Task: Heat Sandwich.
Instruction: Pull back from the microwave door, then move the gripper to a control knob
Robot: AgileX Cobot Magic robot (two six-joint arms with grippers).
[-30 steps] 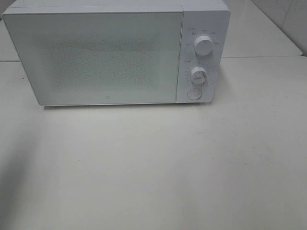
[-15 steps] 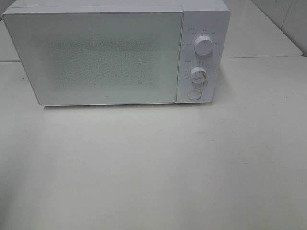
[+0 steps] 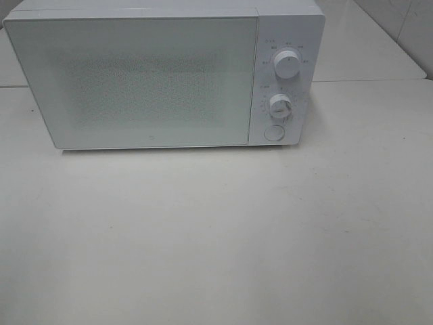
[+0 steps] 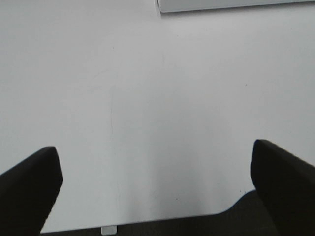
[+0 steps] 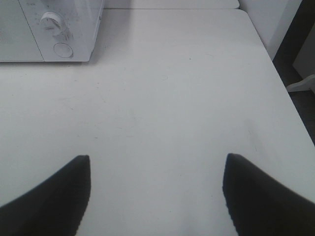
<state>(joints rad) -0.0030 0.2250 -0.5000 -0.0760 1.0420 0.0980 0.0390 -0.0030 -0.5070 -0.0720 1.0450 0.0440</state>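
The sandwich is out of view in every frame. A white microwave [image 3: 155,81] stands at the back of the table with its door [image 3: 135,81] closed. Two knobs [image 3: 287,64] and a round button [image 3: 273,133] sit on its right panel. Neither arm appears in the exterior high view. My left gripper [image 4: 155,147] hangs open over bare table, with the microwave's bottom edge [image 4: 221,5] ahead of it. My right gripper [image 5: 156,157] is also open and holds nothing, with the microwave's control panel [image 5: 59,29] ahead of it.
The pale table [image 3: 216,237] stretches in front of the microwave. A second table surface [image 3: 365,47] lies behind at the right. The right wrist view shows the table's edge [image 5: 283,83] with dark floor beyond it.
A dark shadow at the lower left of the table in the earliest frame has faded away. The microwave has not moved.
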